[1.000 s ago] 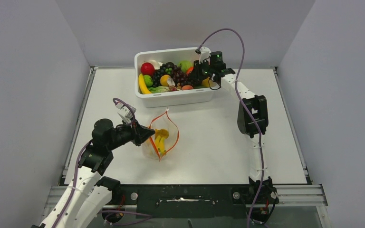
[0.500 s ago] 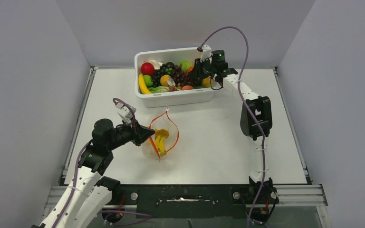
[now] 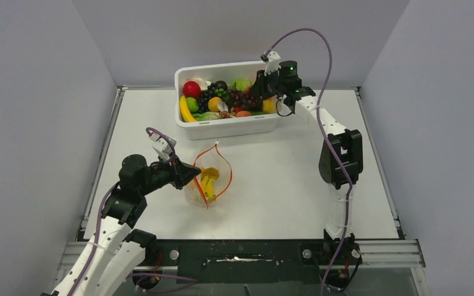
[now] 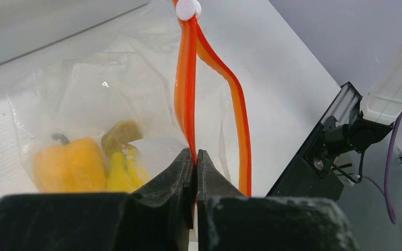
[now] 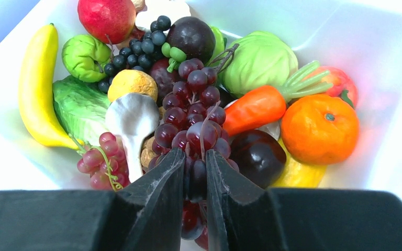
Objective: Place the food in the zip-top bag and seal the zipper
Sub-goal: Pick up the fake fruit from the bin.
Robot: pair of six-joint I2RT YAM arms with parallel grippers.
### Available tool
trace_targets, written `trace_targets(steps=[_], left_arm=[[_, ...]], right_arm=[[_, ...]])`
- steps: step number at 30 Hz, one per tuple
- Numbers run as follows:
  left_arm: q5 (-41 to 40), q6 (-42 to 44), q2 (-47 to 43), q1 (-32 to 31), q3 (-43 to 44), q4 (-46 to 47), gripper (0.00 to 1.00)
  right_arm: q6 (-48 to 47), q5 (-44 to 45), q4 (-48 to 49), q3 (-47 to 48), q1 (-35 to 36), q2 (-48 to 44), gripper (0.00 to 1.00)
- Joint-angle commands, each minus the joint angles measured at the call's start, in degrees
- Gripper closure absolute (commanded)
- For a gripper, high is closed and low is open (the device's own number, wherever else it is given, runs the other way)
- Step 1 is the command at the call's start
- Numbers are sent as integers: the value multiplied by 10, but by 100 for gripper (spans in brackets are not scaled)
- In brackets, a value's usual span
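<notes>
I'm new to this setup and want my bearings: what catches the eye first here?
The white tub at the far edge of the table, heaped with bright toy food; the right gripper is closed on its dark grapes. Nearer, the left gripper pinches the orange zipper of the clear zip-top bag, which already holds a yellow pepper and bananas.

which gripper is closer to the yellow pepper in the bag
Left. The left gripper is shut on the zipper of the zip-top bag, just beside the yellow pepper inside it. The right gripper is far off over the white tub, shut on the dark grapes.
</notes>
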Motion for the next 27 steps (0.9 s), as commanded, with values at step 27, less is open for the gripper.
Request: trace_targets(steps=[27], left_arm=[[-37,-20,-2,-1,16,25,100]], right_arm=[[58,107,-134,-52,15,-268,100]])
